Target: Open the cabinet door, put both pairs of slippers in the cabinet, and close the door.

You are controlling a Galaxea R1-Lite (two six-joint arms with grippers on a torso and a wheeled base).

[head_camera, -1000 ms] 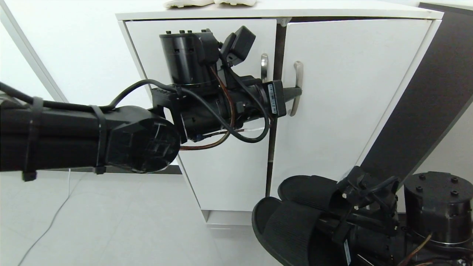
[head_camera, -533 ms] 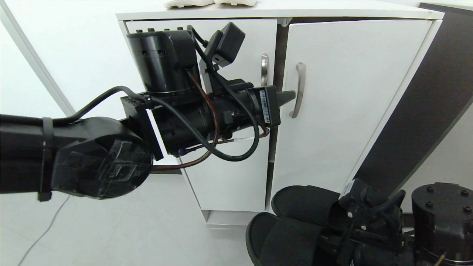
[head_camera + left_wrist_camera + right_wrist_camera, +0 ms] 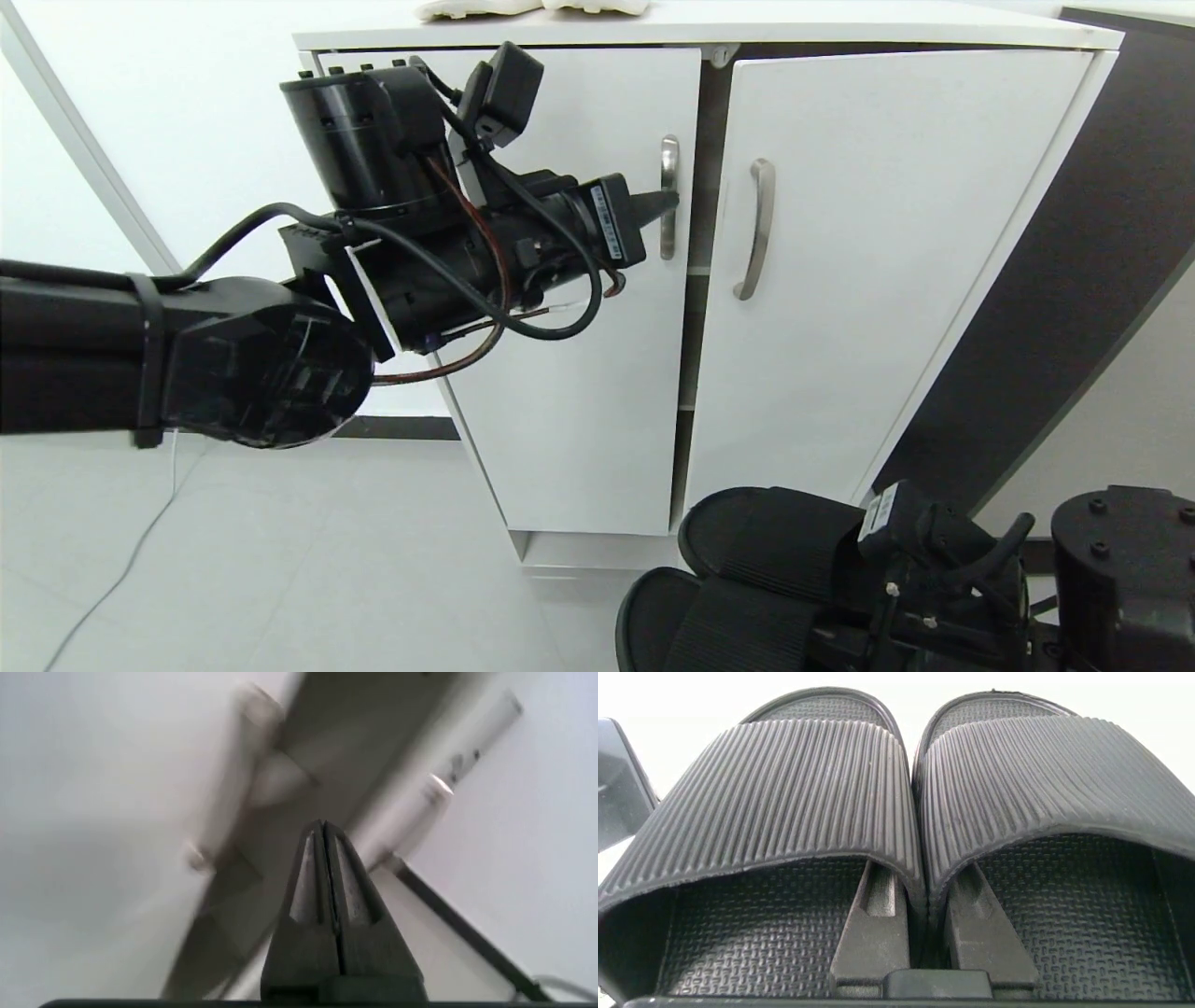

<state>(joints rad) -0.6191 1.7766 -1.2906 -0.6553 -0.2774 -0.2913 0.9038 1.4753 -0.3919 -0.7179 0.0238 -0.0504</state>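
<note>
Right gripper (image 3: pixel 923 896) at 5 o'clock, low and nearest: jaws clamped on the touching inner walls of the black slippers (image 3: pixel 766 541), 1 finger inside each. Left gripper (image 3: pixel 667 200) near 12 o'clock, jaws pressed together on nothing, tip at the left handle (image 3: pixel 668 159), contact unclear. Right handle (image 3: pixel 758 224) at its 3 o'clock. Cabinet (image 3: pixel 579 420) doors show a dark gap between them.

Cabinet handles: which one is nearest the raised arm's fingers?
The left door's handle: the left gripper, fingers shut, is right at it, while the right door's handle stands clear across the gap.
</note>
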